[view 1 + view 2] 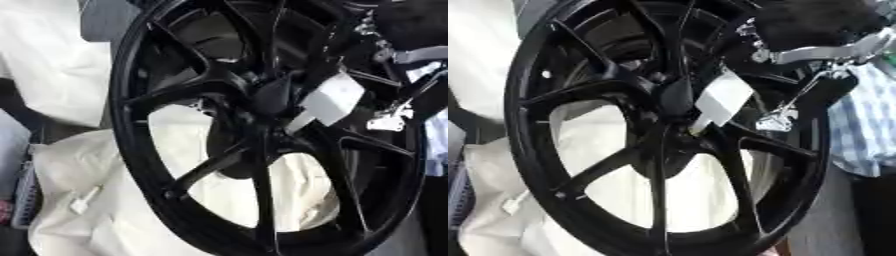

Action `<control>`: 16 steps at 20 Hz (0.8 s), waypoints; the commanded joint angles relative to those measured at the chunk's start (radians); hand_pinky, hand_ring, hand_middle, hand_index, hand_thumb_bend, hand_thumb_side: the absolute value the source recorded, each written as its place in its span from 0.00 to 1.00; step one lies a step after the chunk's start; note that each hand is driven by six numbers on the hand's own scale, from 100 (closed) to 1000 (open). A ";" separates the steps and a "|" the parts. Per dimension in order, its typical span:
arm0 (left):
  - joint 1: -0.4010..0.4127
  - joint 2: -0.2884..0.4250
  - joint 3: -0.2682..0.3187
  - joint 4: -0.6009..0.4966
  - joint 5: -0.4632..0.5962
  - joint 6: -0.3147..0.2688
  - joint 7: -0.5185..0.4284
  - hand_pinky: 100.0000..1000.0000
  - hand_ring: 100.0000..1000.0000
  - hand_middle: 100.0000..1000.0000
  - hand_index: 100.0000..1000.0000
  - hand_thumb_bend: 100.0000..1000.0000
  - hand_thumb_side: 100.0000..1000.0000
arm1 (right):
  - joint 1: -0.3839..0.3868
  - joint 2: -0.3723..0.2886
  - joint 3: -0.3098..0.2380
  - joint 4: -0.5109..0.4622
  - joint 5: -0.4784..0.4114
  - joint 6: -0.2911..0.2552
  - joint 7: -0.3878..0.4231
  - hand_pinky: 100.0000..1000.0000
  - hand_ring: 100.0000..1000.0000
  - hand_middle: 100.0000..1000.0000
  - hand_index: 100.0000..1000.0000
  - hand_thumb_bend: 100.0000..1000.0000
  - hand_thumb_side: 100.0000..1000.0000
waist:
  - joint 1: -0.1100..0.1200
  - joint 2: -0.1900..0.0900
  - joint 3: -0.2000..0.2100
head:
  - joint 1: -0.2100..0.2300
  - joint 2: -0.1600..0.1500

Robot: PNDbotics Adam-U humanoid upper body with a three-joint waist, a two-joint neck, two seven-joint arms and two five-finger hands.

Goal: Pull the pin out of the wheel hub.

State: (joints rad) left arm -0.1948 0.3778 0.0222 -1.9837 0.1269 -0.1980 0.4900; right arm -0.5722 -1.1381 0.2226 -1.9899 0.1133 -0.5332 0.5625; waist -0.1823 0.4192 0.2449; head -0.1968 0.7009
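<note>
While the black wheel (658, 135) lies flat and fills nearly the whole view, its spokes fan out from the hub (677, 97) a little above the middle of the picture. A pale grey, flat-sided block (724, 99) sits just right of the hub, tilted, with a narrower pale stem running down and left from it toward the hub's centre; this looks to be the pin, though where it enters the hub is hidden in the dark metal. The right hand (779, 119) comes in from the upper right: a black forearm, a silver bracket and thin silver rods lead down to a small silver part that lies just right of the pale block, over a spoke. Whether its fingers are open, closed or gripping the block I cannot tell, since black parts merge with the black wheel behind them. Behind the wheel, white crumpled sheeting (96, 200) shows through the gaps between the lower spokes and spreads to the left. A person's blue-and-white checked sleeve (866, 125) shows at the right edge, apart from the wheel. The left hand does not show in either view.
</note>
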 commanded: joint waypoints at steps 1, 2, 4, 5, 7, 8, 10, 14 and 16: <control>-0.002 0.017 0.007 -0.016 -0.002 -0.003 0.003 0.81 0.64 0.58 0.78 0.00 0.76 | -0.019 -0.026 -0.019 -0.010 -0.039 0.017 -0.009 0.84 0.76 0.29 0.33 0.00 0.17 | 0.010 -0.031 -0.002 | -0.005 -0.012; -0.002 0.017 0.008 -0.016 -0.001 -0.004 0.003 0.81 0.64 0.58 0.78 0.00 0.76 | -0.021 -0.027 -0.021 -0.010 -0.046 0.022 -0.010 0.83 0.76 0.29 0.33 0.00 0.17 | 0.011 -0.033 -0.003 | -0.005 -0.013; 0.000 0.017 0.009 -0.016 0.000 -0.004 0.004 0.81 0.64 0.58 0.78 0.00 0.76 | -0.026 -0.030 -0.024 -0.010 -0.058 0.029 -0.010 0.83 0.75 0.28 0.32 0.00 0.16 | 0.012 -0.036 -0.004 | -0.006 -0.013; 0.000 0.017 0.009 -0.016 0.001 -0.004 0.004 0.81 0.64 0.58 0.78 0.00 0.76 | -0.028 -0.031 -0.025 -0.010 -0.063 0.033 -0.009 0.83 0.75 0.28 0.32 0.00 0.16 | 0.013 -0.038 -0.005 | -0.006 -0.013; 0.001 0.018 0.010 -0.016 0.001 -0.005 0.005 0.81 0.64 0.58 0.78 0.00 0.76 | -0.029 -0.035 -0.032 -0.010 -0.080 0.042 -0.007 0.83 0.75 0.27 0.31 0.00 0.16 | 0.014 -0.040 -0.007 | -0.005 -0.013; 0.002 0.018 0.011 -0.016 0.001 -0.005 0.005 0.81 0.64 0.58 0.78 0.00 0.76 | -0.027 -0.039 -0.037 -0.010 -0.090 0.046 -0.004 0.83 0.75 0.27 0.31 0.00 0.16 | 0.015 -0.042 -0.009 | -0.005 -0.012; 0.005 0.019 0.012 -0.016 0.001 -0.005 0.006 0.81 0.64 0.58 0.78 0.00 0.76 | -0.023 -0.048 -0.049 -0.010 -0.118 0.052 0.002 0.83 0.75 0.27 0.31 0.00 0.16 | 0.018 -0.044 -0.013 | -0.004 -0.010; 0.011 0.020 0.015 -0.016 0.000 -0.006 0.009 0.81 0.64 0.58 0.78 0.00 0.76 | -0.008 -0.076 -0.097 -0.010 -0.187 0.070 -0.008 0.83 0.74 0.26 0.31 0.00 0.15 | 0.029 -0.047 -0.031 | 0.004 -0.005; 0.014 0.020 0.016 -0.016 -0.002 -0.007 0.009 0.81 0.64 0.58 0.78 0.00 0.75 | 0.015 -0.095 -0.131 -0.010 -0.223 0.079 -0.027 0.83 0.75 0.26 0.31 0.00 0.14 | 0.039 -0.046 -0.044 | 0.008 -0.005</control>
State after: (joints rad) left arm -0.1817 0.3779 0.0289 -1.9837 0.1273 -0.2027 0.4954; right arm -0.5515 -1.1843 0.1272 -1.9905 -0.0813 -0.4604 0.5458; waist -0.1505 0.4000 0.1997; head -0.1925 0.7009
